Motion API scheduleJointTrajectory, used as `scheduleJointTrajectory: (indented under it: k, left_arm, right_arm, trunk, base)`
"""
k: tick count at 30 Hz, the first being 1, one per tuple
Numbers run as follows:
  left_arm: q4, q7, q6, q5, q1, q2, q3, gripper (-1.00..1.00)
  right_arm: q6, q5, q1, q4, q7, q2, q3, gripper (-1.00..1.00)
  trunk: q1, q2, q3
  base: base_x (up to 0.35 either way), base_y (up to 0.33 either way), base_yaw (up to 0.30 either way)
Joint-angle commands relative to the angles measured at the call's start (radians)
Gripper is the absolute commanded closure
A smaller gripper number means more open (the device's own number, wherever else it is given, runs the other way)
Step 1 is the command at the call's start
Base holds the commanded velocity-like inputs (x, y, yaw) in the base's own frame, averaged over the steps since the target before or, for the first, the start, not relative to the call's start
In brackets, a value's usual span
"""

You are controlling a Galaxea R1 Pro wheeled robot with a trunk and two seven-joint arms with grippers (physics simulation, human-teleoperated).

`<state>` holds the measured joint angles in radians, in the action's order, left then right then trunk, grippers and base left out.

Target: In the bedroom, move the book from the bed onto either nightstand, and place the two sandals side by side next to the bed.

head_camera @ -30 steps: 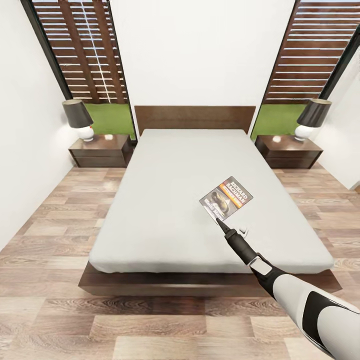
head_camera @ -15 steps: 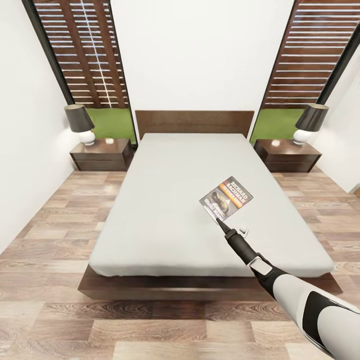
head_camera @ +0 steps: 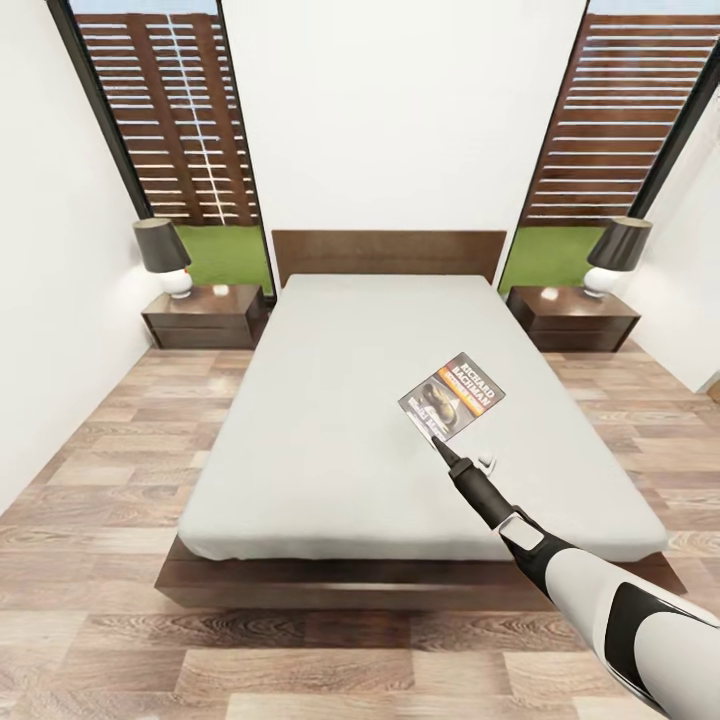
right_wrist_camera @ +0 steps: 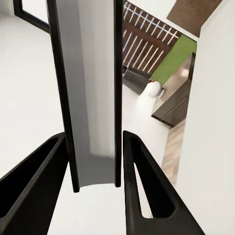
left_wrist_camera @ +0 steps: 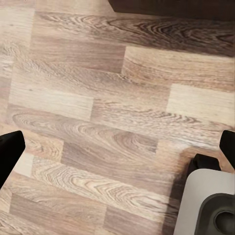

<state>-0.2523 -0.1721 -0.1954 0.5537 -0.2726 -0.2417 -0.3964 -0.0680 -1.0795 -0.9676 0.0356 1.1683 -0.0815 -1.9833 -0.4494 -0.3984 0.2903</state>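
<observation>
The book (head_camera: 452, 396), a dark paperback with orange and white lettering, is held tilted over the right half of the pale grey bed (head_camera: 330, 400). My right gripper (head_camera: 435, 438) is shut on its near corner. In the right wrist view the book (right_wrist_camera: 90, 98) stands edge-on between the two black fingers (right_wrist_camera: 142, 186). My left gripper (left_wrist_camera: 117, 147) is open over the wood floor with nothing between its fingers. A dark brown nightstand (head_camera: 205, 315) stands left of the headboard and another nightstand (head_camera: 572, 318) to its right. The sandals are out of view.
Each nightstand carries a white lamp with a black shade, one lamp (head_camera: 165, 255) at the left and one lamp (head_camera: 615, 255) at the right. Tall slatted windows flank the white back wall. Plank floor (head_camera: 90, 470) runs along both sides of the bed and in front of it.
The whole head view has shifted, so the bed and nightstands sit a little lower in the picture. The right arm and the book keep their place in the frame.
</observation>
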Motion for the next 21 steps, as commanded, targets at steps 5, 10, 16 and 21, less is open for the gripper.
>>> scheduleJointTrajectory:
  k: [5,10,16,21]
  left_arm:
    - [-0.001,-0.006,-0.002,0.006,0.0,-0.001,-0.009,-1.0]
    - [-0.001,-0.006,-0.002,0.006,0.0,-0.001,-0.009,-1.0]
    - [-0.001,-0.006,-0.002,0.006,0.0,-0.001,-0.01,-1.0]
    - [-0.001,-0.006,-0.002,0.006,0.0,-0.001,-0.01,-1.0]
  right_arm:
    - [-0.007,-0.011,0.0,0.001,-0.003,0.001,-0.008,1.0]
    - [-0.008,-0.011,0.0,0.001,-0.005,0.009,-0.008,1.0]
    - [-0.008,-0.011,0.0,0.001,-0.005,0.016,-0.007,1.0]
    - [-0.009,-0.013,0.0,0.001,-0.006,0.022,-0.007,1.0]
  trunk:
    - [-0.001,-0.002,-0.006]
    - [-0.001,-0.002,-0.014]
    - [-0.001,-0.002,-0.024]
    - [-0.001,-0.002,-0.032]
  base:
    - [0.0,0.0,0.0]
    - [0.0,0.0,0.0]
    - [0.0,0.0,0.0]
    - [0.0,0.0,0.0]
